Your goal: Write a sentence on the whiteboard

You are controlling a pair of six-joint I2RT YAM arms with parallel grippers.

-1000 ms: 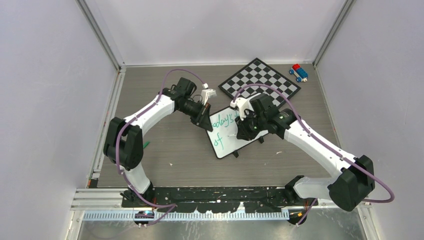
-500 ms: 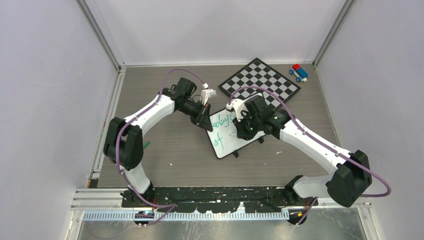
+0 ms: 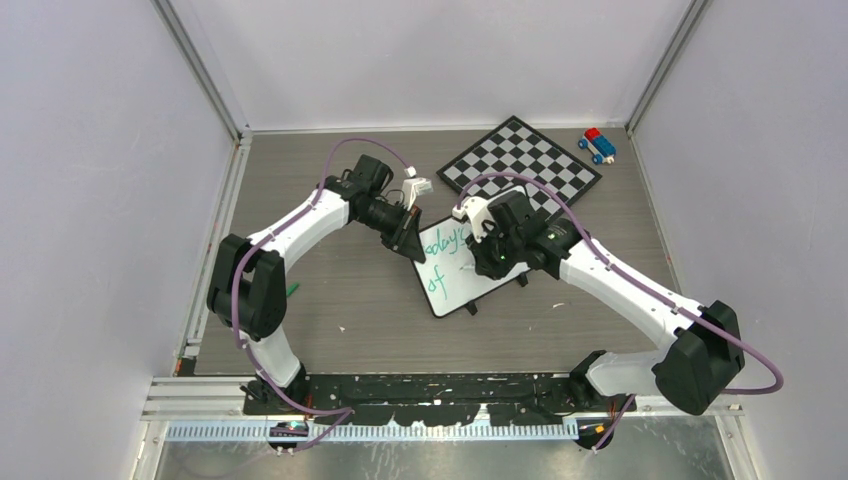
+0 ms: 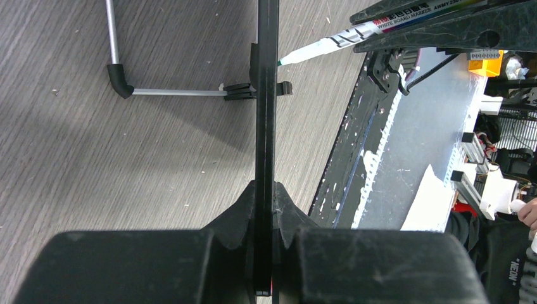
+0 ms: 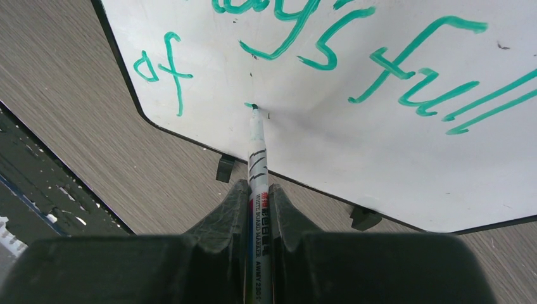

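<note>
Right hand [image 5: 256,190] is closed tight on a marker [image 5: 256,149], its tip touching the whiteboard [image 5: 354,152] below the green sentence [image 5: 405,82], which reads "today's full" and "of"; left hand [image 4: 266,202] is clamped on the whiteboard's edge; the whiteboard sits mid bench [image 3: 340,290]; beyond lie a chessboard [image 3: 520,160], then a toy car [image 3: 599,146].
</note>
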